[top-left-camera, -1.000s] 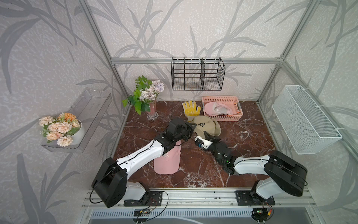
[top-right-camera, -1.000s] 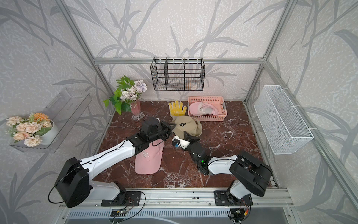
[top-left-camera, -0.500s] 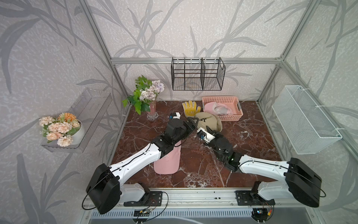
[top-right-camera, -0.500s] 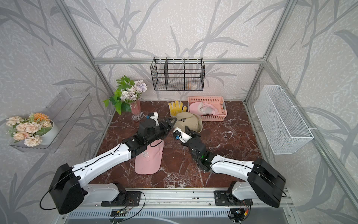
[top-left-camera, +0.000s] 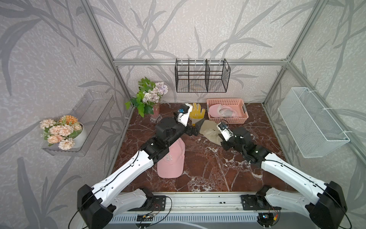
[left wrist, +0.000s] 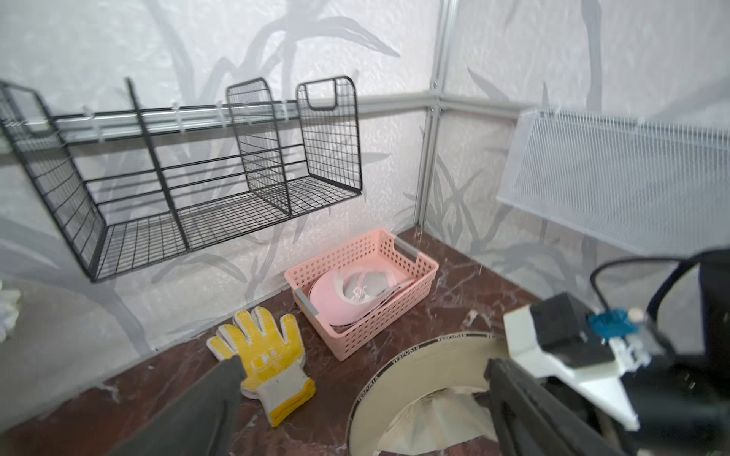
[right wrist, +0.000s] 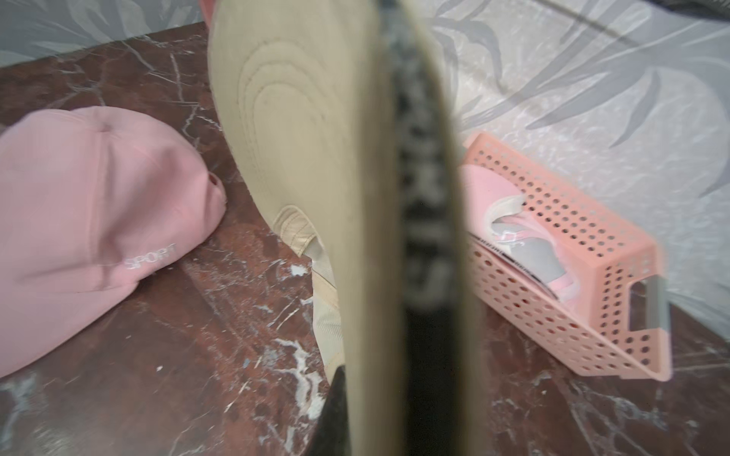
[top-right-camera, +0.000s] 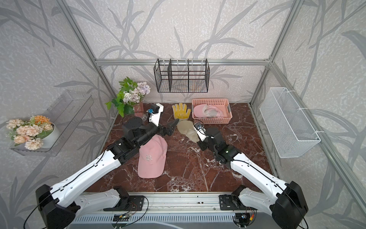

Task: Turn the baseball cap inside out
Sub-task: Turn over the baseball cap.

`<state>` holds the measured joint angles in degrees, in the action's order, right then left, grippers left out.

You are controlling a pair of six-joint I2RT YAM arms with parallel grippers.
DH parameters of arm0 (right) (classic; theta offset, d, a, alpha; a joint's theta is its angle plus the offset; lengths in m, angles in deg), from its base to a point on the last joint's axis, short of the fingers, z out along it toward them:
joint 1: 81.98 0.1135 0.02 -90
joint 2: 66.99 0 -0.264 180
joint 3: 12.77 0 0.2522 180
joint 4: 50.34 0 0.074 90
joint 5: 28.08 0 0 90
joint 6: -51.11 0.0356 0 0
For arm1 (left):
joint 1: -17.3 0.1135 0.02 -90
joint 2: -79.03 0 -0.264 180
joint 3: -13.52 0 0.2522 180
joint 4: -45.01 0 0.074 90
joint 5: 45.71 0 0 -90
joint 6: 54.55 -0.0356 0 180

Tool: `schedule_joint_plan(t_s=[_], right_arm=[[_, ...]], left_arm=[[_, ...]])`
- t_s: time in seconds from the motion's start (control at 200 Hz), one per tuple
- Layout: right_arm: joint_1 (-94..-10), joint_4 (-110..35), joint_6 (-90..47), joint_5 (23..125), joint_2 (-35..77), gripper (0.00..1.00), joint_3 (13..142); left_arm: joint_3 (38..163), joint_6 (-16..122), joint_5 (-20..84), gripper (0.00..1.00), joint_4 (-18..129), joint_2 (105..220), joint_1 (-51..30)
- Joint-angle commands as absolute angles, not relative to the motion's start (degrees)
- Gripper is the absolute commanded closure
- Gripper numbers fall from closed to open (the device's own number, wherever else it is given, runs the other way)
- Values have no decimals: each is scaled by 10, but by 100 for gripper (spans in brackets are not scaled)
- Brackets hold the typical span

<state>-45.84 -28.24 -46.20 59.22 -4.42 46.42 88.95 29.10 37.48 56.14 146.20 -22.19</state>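
My right fingers (top-left-camera: 219, 138) are clamped on the brim of the beige fabric baseball cap (top-left-camera: 208, 129). The cap lies just in front of the pink perforated plastic basket (top-left-camera: 231, 120), its brim stood on edge and its crown sagging onto the dark red marble table (top-left-camera: 208, 168). My left fingers (top-left-camera: 197, 127) are spread wide and hold nothing, close to the cap's side away from the basket; the cap's opening and lettered inner band face them. A yellow-and-white work glove (top-left-camera: 196, 114) lies flat just beside the basket. A pink baseball cap (top-left-camera: 172, 158) rests well in front of it.
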Motion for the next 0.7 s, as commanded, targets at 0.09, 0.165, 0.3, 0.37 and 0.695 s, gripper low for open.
schedule_joint_plan(t_s=[0.09, 0.165, 0.3, 0.37, 0.695], right_arm=[[-470, -230, -424, 681, -74, 100, 497], [-472, -223, -424, 696, -77, 100, 502], [-473, -217, -424, 720, -82, 100, 505], [-473, -219, -423, 728, -83, 100, 505], [-493, -245, -410, 783, -92, 100, 488]], left_arm=[[948, 66, 286, 0, 706, 1543, -222], [968, 41, 257, 0, 731, 1566, -222], [989, 26, 208, 2, 746, 1600, -222], [991, 25, 192, 4, 743, 1613, -223], [1008, 31, 121, 88, 758, 1644, -221]])
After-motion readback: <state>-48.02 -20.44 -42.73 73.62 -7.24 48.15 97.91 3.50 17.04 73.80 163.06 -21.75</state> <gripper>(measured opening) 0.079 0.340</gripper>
